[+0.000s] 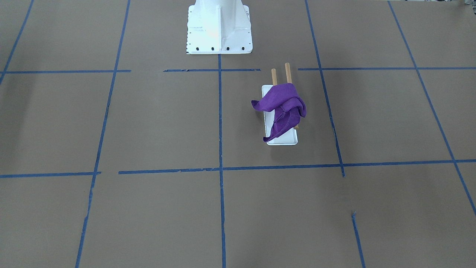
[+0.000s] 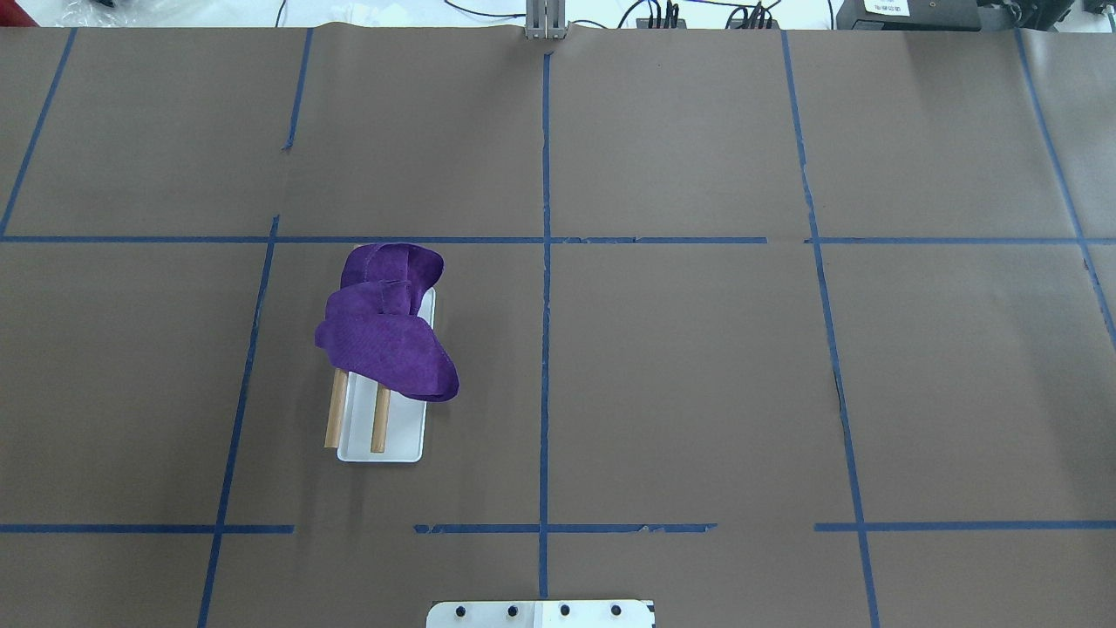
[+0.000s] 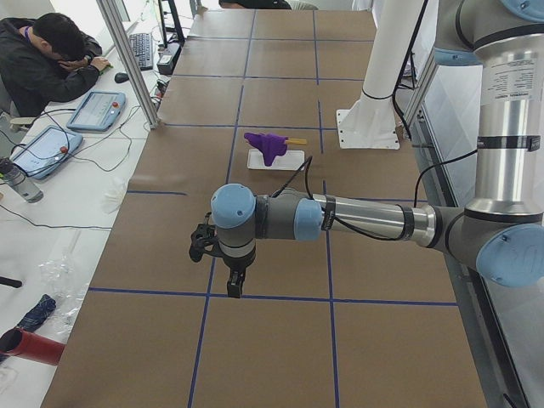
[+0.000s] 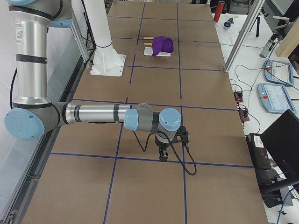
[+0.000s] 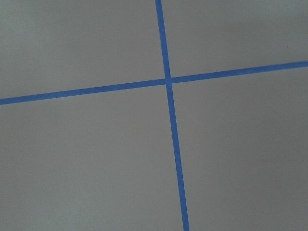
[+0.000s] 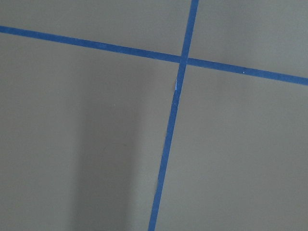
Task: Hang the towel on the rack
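Note:
A purple towel (image 1: pixel 282 106) lies bunched over the two wooden dowels (image 1: pixel 287 72) of the rack (image 1: pixel 282 140), whose flat white base sits on the brown table. In the overhead view the towel (image 2: pixel 388 340) covers the far half of the rack (image 2: pixel 384 449) and the near dowel ends (image 2: pixel 378 423) stick out. My left gripper (image 3: pixel 235 285) shows only in the exterior left view, far from the rack, pointing down over the table; I cannot tell if it is open. My right gripper (image 4: pixel 163 155) shows only in the exterior right view, likewise far off, state unclear.
The white robot pedestal (image 1: pixel 218 28) stands bolted at the table's robot side. Blue tape lines (image 2: pixel 545 262) grid the brown table. A person (image 3: pixel 42 59) sits at a side desk with tablets beyond the table edge.

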Available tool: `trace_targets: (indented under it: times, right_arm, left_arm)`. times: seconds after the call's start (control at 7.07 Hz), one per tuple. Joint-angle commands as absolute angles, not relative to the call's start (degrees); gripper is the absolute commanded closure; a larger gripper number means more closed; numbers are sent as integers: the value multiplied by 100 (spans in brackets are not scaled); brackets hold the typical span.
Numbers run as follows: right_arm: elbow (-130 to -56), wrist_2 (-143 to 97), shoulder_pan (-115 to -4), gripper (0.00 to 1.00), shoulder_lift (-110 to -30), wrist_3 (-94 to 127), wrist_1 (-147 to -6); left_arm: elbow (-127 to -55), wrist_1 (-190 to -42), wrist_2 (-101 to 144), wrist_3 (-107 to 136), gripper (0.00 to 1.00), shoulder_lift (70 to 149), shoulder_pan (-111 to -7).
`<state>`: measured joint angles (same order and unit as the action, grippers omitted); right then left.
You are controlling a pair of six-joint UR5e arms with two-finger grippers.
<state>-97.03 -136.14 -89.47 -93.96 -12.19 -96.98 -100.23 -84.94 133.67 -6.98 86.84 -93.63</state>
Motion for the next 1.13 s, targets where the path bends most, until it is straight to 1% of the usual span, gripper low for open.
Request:
trace_targets:
  times: [0.0,0.99]
  right_arm:
    - [-9738,-13614,-8947,0,-9361,-1222,-9694]
    - [-9747,-13605,-9062,0,-9343,-1222,-9694]
  left_arm:
    - [-10098,-8499,13184,-694,0,8684,-9422]
    - [-10099,-8499,13192,-694,0,8684,-9422]
